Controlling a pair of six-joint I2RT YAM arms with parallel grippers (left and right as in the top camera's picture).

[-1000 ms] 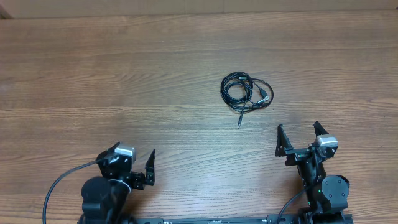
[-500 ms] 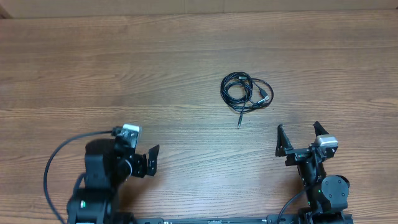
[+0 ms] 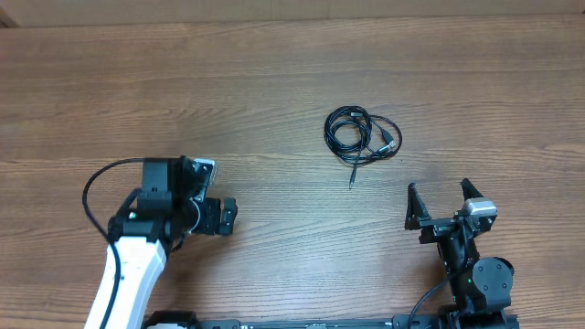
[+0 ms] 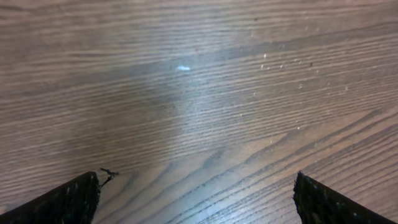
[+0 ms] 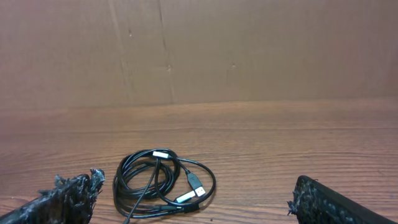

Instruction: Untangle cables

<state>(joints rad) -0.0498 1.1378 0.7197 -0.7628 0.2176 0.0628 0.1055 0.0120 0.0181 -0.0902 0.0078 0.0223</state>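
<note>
The cables point(image 3: 362, 135) lie as a small coiled black bundle with silver-tipped plugs on the wooden table, right of centre. One loose end trails toward the front. The bundle also shows in the right wrist view point(image 5: 163, 185), ahead of the fingers. My right gripper point(image 3: 442, 202) is open and empty, raised at the front right, short of the bundle. My left gripper point(image 3: 226, 215) is open and empty at the front left, far from the cables. The left wrist view shows only bare wood between its fingertips point(image 4: 196, 196).
The wooden table point(image 3: 183, 91) fills the overhead view. A brown cardboard wall point(image 5: 199, 50) stands behind the table's far edge. A thicker black arm cable point(image 3: 96, 187) loops beside the left arm.
My left arm has lowered and extended forward over the table, its gripper moving a little right and away from the base. The right arm and the cables have not moved.
</note>
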